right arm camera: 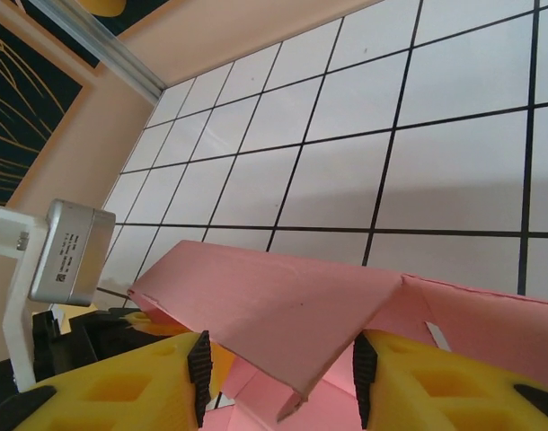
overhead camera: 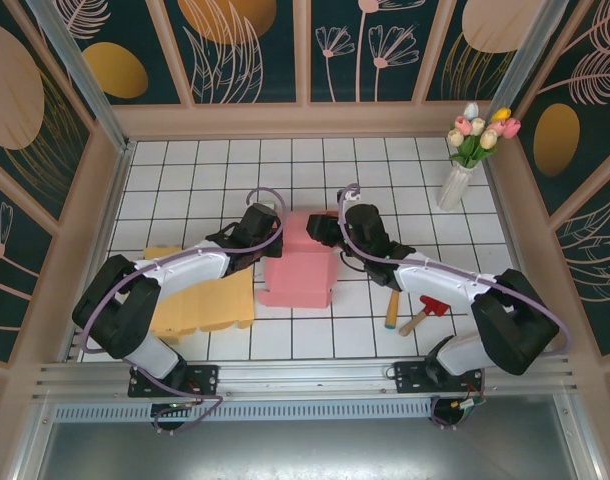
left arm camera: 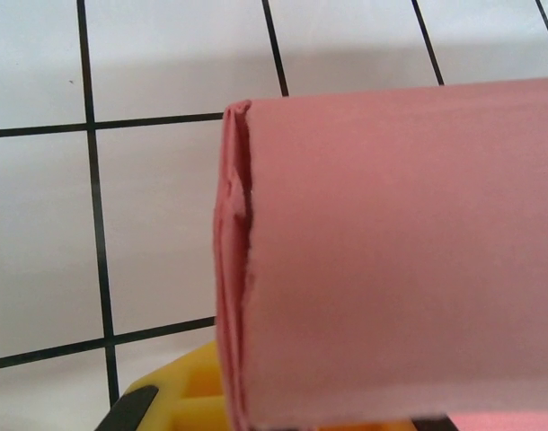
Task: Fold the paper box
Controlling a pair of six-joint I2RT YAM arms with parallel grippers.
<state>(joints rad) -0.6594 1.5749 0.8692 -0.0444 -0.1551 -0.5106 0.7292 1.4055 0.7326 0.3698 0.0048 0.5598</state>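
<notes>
Near-left corner of the surface (overhead camera: pixel 185 180): a yellow wavy-edged sheet (overhead camera: pixel 200 300), partly covered by the left arm (overhead camera: pixel 175 275). Left jaws are pressed together at the left wall of the pink paper box (overhead camera: pixel 300 262). From above the wrist hides them. In the left wrist view the box wall sits in front, with a slice of yellow finger (left arm camera: pixel 180 400) at the bottom edge, so I cannot tell whether paper is caught between them. That close view also gives a ragged, layered corner seam on the box, too fine to make out from overhead. The box stands mid-surface, between the two wrists. Right jaws are spread, with a pointed pink flap (right arm camera: pixel 283 314) lying in the gap between the black pads (right arm camera: pixel 198 373); contact with the pads is unclear. The right wrist view also takes in a grey metal module (right arm camera: pixel 72 254) at left, its small print too fine to read. Right of the box, toward the near edge: a red-headed toy hammer (overhead camera: pixel 427 312), with a wooden stick (overhead camera: pixel 392 308) just beside it, the stick's far end under the right arm (overhead camera: pixel 435 275). Far-right corner: a white vase (overhead camera: pixel 453 185) of tulips.
</notes>
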